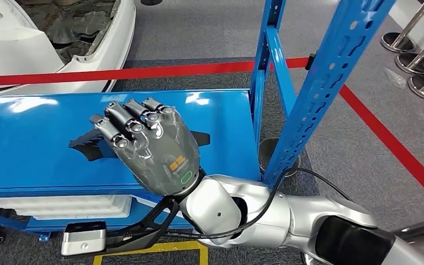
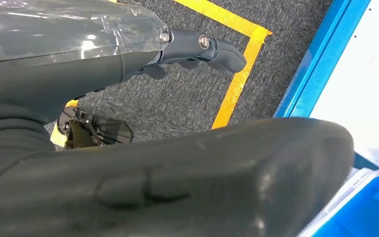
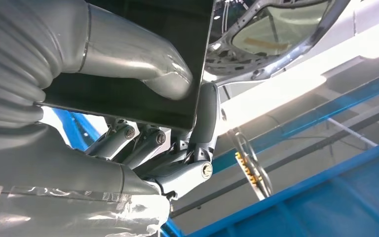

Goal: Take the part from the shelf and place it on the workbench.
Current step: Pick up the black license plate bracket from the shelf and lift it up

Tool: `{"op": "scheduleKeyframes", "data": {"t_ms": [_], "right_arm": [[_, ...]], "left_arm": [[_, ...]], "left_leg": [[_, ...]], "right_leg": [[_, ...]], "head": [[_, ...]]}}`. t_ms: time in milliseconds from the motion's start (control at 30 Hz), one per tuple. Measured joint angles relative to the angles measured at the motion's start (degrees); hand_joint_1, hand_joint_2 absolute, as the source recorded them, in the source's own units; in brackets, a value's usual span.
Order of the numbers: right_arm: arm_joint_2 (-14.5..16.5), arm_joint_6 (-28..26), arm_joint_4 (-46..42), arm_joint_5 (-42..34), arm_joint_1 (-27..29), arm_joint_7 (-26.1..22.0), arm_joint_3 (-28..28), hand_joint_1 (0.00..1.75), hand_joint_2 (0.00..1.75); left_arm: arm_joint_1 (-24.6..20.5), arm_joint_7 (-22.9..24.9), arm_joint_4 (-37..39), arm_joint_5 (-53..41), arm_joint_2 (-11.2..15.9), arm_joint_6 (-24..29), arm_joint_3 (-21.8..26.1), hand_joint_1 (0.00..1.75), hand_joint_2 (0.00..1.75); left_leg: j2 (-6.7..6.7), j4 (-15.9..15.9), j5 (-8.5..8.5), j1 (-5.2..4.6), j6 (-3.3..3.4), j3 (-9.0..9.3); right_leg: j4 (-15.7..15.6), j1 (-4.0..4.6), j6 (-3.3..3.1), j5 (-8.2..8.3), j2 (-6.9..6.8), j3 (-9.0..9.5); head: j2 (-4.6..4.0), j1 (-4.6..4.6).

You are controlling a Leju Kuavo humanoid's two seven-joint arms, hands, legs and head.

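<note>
Because the blue shelf (image 1: 38, 138) carries the flat black part (image 1: 91, 144) on its open top, the right hand (image 1: 149, 146) comes in over it from the front. The part lies under that hand, thumb above and fingers (image 3: 143, 143) apparently closing below. The left hand (image 2: 197, 49) hangs beside the shelf, fingers loosely curled, holding nothing.

The blue shelf (image 1: 27, 138) is glossy painted metal, throwing bright reflections. The part (image 3: 128, 98) looks smooth, dark and shiny. The floor (image 2: 187, 94) is rough grey carpet.
</note>
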Motion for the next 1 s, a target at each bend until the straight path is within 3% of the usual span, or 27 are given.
{"op": "scheduleKeyframes", "data": {"t_ms": [100, 167, 267, 300, 333, 367, 467, 533, 600, 667, 700, 767, 833, 867, 900, 1000], "right_arm": [[0.0, 0.0, 0.2, -0.2, 0.1, 0.0, 0.0, 1.75, 1.75], [0.1, 0.1, 0.3, -0.3, 0.2, 0.0, 0.0, 1.75, 1.75], [0.0, 0.1, 0.4, -0.3, 0.4, 0.1, 0.0, 1.75, 1.75], [0.0, 0.1, 0.4, -0.3, 0.5, 0.1, 0.0, 1.75, 1.75], [0.0, 0.0, 0.5, -0.3, 0.7, 0.1, 0.0, 1.75, 1.75], [0.0, 0.0, 0.7, -0.3, 0.7, 0.2, 0.0, 1.75, 1.75], [0.1, -0.3, 1.0, 0.0, 0.9, 0.6, 0.0, 1.75, 1.75], [0.1, -0.7, 1.2, 0.0, 1.3, 0.8, 0.0, 1.75, 1.75], [0.1, -1.3, 1.6, -0.2, 1.9, 0.8, 0.0, 1.75, 1.75], [0.3, -2.1, 2.0, -0.8, 2.6, 0.6, 0.0, 1.75, 1.75], [0.4, -2.5, 2.3, -1.1, 3.0, 0.4, 0.0, 1.75, 1.75], [0.6, -3.6, 3.0, -1.8, 4.1, 0.0, 0.0, 1.75, 1.75], [0.7, -4.5, 3.8, -2.3, 5.4, -0.4, 0.0, 1.75, 1.75], [0.8, -4.9, 4.3, -2.6, 5.9, -0.5, 0.0, 1.75, 1.75], [0.8, -5.2, 4.6, -2.9, 6.2, -0.7, 0.0, 1.75, 1.75], [1.0, -6.0, 5.6, -3.6, 6.7, -1.5, 0.0, 1.75, 1.75]], "left_arm": [[0.2, -0.1, 0.0, 0.3, 0.0, 0.1, 0.2, 0.00, 0.00], [0.2, -0.2, 0.0, 0.4, -0.1, 0.2, 0.3, 0.00, 0.00], [0.2, -0.3, 0.0, 0.5, -0.1, 0.2, 0.6, 0.00, 0.00], [0.3, -0.2, 0.1, 0.5, -0.2, 0.2, 0.6, 0.00, 0.00], [0.3, -0.2, 0.1, 0.5, -0.2, 0.2, 0.7, 0.00, 0.00], [0.3, -0.2, 0.1, 0.5, -0.2, 0.2, 0.7, 0.00, 0.00], [0.3, -0.2, 0.1, 0.5, -0.3, 0.2, 0.7, 0.00, 0.00], [0.3, -0.1, 0.1, 0.4, -0.3, 0.3, 0.7, 0.00, 0.00], [0.3, 0.1, 0.1, 0.4, -0.3, 0.4, 0.7, 0.00, 0.00], [0.3, 0.3, 0.1, 0.4, -0.4, 0.5, 0.7, 0.00, 0.00], [0.2, 0.4, 0.1, 0.4, -0.4, 0.5, 0.7, 0.00, 0.00], [0.2, 0.6, 0.1, 0.4, -0.4, 0.5, 0.7, 0.00, 0.00], [0.3, 0.7, 0.1, 0.4, -0.4, 0.6, 0.7, 0.00, 0.00], [0.3, 0.8, 0.1, 0.4, -0.4, 0.6, 0.7, 0.00, 0.00], [0.3, 0.9, 0.1, 0.4, -0.4, 0.6, 0.7, 0.00, 0.00], [0.1, 1.0, 0.1, 0.4, -0.4, 0.6, 0.7, 0.00, 0.00]], "left_leg": [[-0.01, -1.4, 0.08, -0.18, 0.40, 0.21], [0.13, -2.0, 0.48, 0.14, 0.96, 0.31], [0.34, -2.2, 0.81, 0.30, 1.51, 0.18], [0.38, -2.2, 0.82, 0.29, 1.55, 0.12], [0.40, -2.2, 0.83, 0.28, 1.56, 0.09], [0.39, -2.1, 0.84, 0.28, 1.56, 0.10], [0.30, -1.9, 0.80, 0.18, 1.34, 0.14], [0.24, -1.8, 0.95, 0.04, 0.84, -0.13], [0.18, -1.9, 1.22, 0.03, 0.21, -0.28], [0.12, -0.9, 0.18, 0.05, -0.40, -0.52], [0.11, 1.0, -1.25, 0.10, -0.68, -1.20], [0.17, 7.7, -5.13, 0.28, -1.18, -3.81], [0.18, 13.1, -7.05, 0.41, -1.46, -5.79], [0.18, 13.2, -6.54, 0.46, -1.50, -5.56], [0.18, 10.7, -4.97, 0.53, -1.49, -4.10], [0.07, -0.1, -0.85, 0.59, -1.23, 1.30]], "right_leg": [[-0.2, 0.08, 0.66, 0.19, -0.06, -0.18], [1.3, 0.11, 1.14, -1.11, -0.09, -0.67], [11.0, -0.08, 1.77, -6.53, -0.12, -4.62], [14.0, -0.14, 1.90, -7.63, -0.13, -5.86], [15.3, -0.17, 1.96, -7.65, -0.13, -6.25], [14.3, -0.19, 1.93, -6.59, -0.13, -5.59], [3.3, -0.10, 1.44, -1.44, -0.14, -0.09], [-0.5, 0.07, 1.04, -0.59, -0.04, 1.41], [-0.9, 0.15, 0.53, -0.43, 0.06, 1.39], [-1.5, -0.06, -0.16, 0.06, -0.09, 1.48], [-1.8, -0.22, -0.47, 0.29, -0.22, 1.49], [-1.9, -0.28, -0.75, 0.47, -0.44, 1.34], [-1.7, -0.25, -0.77, 0.50, -0.58, 1.15], [-1.6, -0.26, -0.77, 0.50, -0.61, 1.07], [-1.4, -0.29, -0.74, 0.50, -0.59, 1.03], [-0.9, -0.20, -0.25, 0.47, -0.48, 0.76]], "head": [[0.00, -0.01], [0.00, 0.20], [0.00, 0.83], [0.00, 0.90], [0.00, 0.95], [0.00, 0.99], [0.00, 1.12], [0.00, 1.08], [0.00, 0.99], [0.00, 0.79], [0.00, 0.59], [0.00, 0.15], [0.00, 0.05], [0.00, 0.03], [0.00, 0.01], [0.00, -0.11]]}}
